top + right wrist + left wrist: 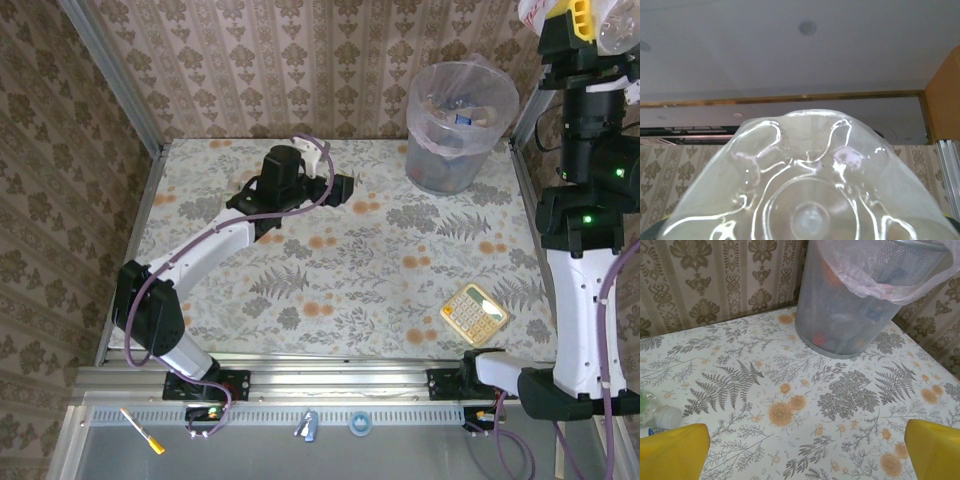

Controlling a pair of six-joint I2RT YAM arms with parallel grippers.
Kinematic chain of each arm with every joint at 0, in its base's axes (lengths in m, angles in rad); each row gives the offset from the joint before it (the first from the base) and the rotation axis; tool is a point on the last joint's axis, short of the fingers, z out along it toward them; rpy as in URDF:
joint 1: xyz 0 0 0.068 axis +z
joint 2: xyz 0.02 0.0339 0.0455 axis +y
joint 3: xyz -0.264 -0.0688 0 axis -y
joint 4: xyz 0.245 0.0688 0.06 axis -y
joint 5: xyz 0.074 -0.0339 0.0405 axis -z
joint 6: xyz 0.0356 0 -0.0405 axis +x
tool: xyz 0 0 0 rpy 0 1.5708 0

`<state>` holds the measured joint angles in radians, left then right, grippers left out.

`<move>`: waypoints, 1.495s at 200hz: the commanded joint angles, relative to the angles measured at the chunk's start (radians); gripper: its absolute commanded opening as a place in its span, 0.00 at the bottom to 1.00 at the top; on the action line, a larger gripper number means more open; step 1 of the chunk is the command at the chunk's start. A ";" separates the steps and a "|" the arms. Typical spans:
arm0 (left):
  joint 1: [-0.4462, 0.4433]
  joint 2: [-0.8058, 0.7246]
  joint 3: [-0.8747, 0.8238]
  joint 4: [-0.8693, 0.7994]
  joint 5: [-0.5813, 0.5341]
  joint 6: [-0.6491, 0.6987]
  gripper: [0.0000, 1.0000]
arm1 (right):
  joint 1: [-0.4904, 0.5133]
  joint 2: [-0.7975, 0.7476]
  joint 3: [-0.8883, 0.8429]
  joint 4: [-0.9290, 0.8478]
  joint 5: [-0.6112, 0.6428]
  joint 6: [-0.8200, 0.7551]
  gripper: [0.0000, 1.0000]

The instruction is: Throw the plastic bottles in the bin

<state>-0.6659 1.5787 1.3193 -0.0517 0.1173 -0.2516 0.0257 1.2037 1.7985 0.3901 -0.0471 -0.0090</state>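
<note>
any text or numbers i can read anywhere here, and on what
Nothing is legible enough to quote.
calculator: key markings too small.
labelled bottles inside the bin: labels blurred.
white-capped bottle: label cut off, blurred.
clear bottle seen from below: no print visible.

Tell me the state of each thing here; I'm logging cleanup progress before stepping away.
bin: upright, bag-lined, partly filled.
clear bottle: gripped, raised high by the right hand.
left hand: open, empty, well above the table.
loose bottle: lying on the table.
calculator: lying flat, keys up.
</note>
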 commanded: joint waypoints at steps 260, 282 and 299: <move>0.228 -0.136 -0.158 -0.284 -0.141 -0.265 1.00 | -0.095 0.408 0.562 -1.042 -0.082 0.116 1.00; 0.259 -0.141 -0.168 -0.309 -0.137 -0.304 1.00 | -0.095 0.403 0.562 -1.064 -0.094 0.116 1.00; 0.274 -0.140 -0.169 -0.341 -0.149 -0.335 1.00 | -0.095 0.399 0.563 -1.080 -0.100 0.120 1.00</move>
<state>-0.4076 1.4647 1.1584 -0.3191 -0.0128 -0.5121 -0.0692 1.6379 2.3608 -0.6598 -0.1108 0.1081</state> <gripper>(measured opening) 0.997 0.999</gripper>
